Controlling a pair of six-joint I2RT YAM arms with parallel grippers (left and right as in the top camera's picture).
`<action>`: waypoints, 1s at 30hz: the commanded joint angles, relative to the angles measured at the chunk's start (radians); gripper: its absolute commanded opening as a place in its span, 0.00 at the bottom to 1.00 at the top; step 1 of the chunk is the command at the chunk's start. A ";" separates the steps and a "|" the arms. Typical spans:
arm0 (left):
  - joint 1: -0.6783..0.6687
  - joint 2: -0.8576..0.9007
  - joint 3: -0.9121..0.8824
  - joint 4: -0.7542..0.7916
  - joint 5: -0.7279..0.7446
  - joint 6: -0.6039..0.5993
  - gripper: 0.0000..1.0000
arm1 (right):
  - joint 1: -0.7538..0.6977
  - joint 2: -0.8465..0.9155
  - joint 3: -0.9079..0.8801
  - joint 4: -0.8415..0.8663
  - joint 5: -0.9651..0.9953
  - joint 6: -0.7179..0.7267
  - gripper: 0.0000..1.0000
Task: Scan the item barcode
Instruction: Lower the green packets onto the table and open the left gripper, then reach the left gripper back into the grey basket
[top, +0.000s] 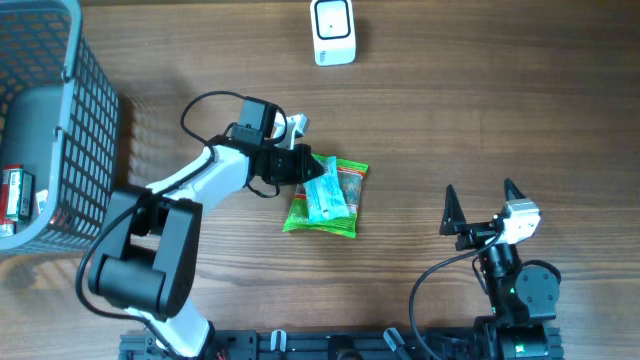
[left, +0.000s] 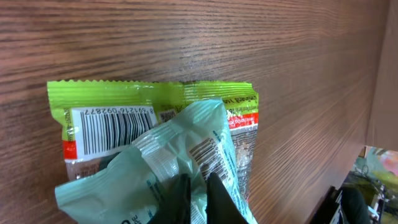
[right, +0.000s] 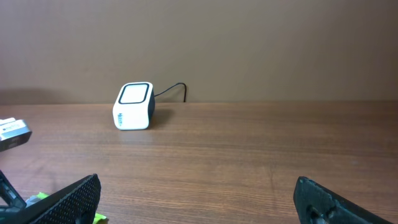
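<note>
A pale teal packet (top: 326, 197) lies across a green snack packet (top: 348, 222) in the middle of the table. My left gripper (top: 310, 168) is down at the teal packet's far end, its jaws shut on a fold of the film. The left wrist view shows the black fingertips (left: 186, 190) pinching the teal packet (left: 124, 180), whose barcode (left: 208, 152) faces up. The green packet (left: 106, 93) under it shows its own barcode (left: 112, 127). The white scanner (top: 333, 30) stands at the far edge. My right gripper (top: 480, 190) is open and holds nothing, well to the right.
A grey mesh basket (top: 90, 120) stands at the left edge with a red and white item (top: 15, 195) inside. In the right wrist view the scanner (right: 134, 106) sits far ahead to the left, its cable trailing behind it.
</note>
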 joint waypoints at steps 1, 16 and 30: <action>-0.003 -0.135 0.042 -0.046 -0.007 0.013 0.10 | -0.003 0.000 -0.001 0.003 0.010 -0.009 1.00; 0.466 -0.348 0.727 -0.456 -0.550 0.077 0.90 | -0.003 0.000 -0.001 0.003 0.010 -0.009 1.00; 1.045 -0.101 0.727 -0.629 -0.550 0.077 1.00 | -0.003 0.000 -0.001 0.003 0.010 -0.009 1.00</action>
